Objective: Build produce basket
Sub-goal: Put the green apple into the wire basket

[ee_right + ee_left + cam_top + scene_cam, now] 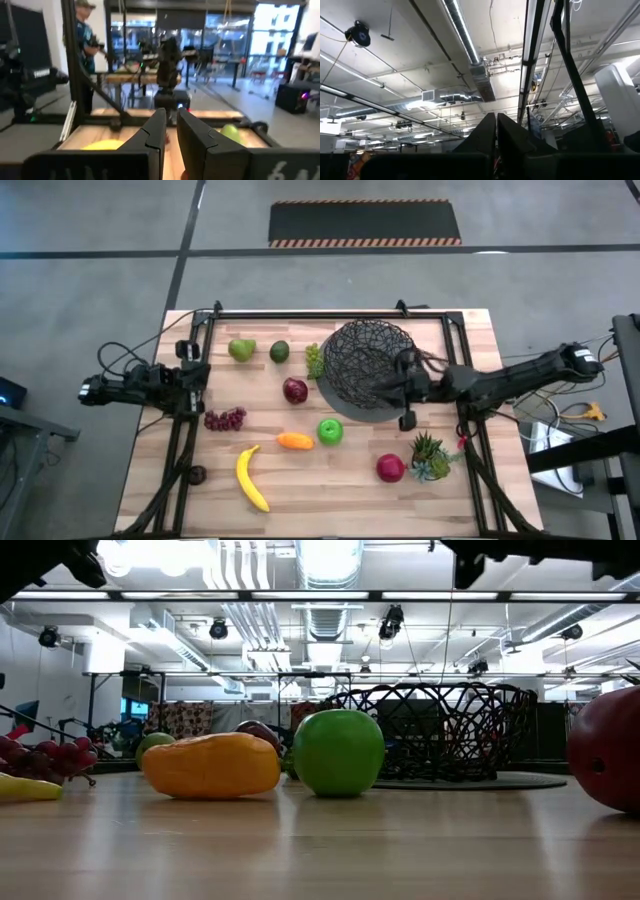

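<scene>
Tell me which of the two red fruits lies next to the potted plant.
The red apple at the table's near right, just left of the potted plant. The other, darker red fruit lies mid-table beside the basket.

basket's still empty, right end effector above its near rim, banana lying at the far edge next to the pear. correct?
Not quite: the banana lies at the near edge of the table, at the front left, far from the pear, which sits at the far edge. The high view shows this. The rest holds: the basket looks empty, and the right end effector is above its near rim.
</scene>
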Robot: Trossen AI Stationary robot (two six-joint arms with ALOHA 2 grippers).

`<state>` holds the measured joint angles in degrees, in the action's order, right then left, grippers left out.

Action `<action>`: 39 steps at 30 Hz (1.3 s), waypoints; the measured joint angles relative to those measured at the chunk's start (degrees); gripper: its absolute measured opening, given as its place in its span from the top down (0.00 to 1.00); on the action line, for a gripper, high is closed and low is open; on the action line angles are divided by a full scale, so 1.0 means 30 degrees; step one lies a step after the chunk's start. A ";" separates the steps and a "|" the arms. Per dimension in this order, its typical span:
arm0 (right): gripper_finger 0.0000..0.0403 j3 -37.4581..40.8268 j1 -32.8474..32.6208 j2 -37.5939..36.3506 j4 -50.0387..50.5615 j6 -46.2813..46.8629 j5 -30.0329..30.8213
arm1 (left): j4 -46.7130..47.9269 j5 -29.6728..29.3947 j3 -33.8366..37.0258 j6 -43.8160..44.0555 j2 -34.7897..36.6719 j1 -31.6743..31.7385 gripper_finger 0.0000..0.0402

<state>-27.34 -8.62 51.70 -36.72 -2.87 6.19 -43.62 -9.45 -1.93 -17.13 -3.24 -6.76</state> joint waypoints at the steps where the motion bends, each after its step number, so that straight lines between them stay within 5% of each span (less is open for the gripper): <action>1: 0.91 -0.0327 -0.0121 0.0405 0.0230 -0.0001 0.0017 | -0.0025 -0.0024 0.0000 -0.0006 0.0005 0.0000 1.00; 12: 0.91 -0.4729 -0.0415 0.4767 0.4058 0.0732 0.0512 | 0.0028 -0.0128 0.0000 -0.0560 -0.0002 0.0000 1.00; 28: 0.91 -1.4424 -0.0415 1.1047 1.9669 0.1796 0.0964 | -0.0152 -0.0163 0.0000 -0.0592 0.0100 0.0000 1.00; 39: 0.84 -1.9399 -0.0415 1.4831 2.4483 0.1777 -0.0074 | -0.0152 -0.0156 0.0000 -0.0582 0.0107 0.0000 1.00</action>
<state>-85.54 -9.87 96.19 36.73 2.46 5.97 -44.07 -9.91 -1.93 -18.87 -2.92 -6.76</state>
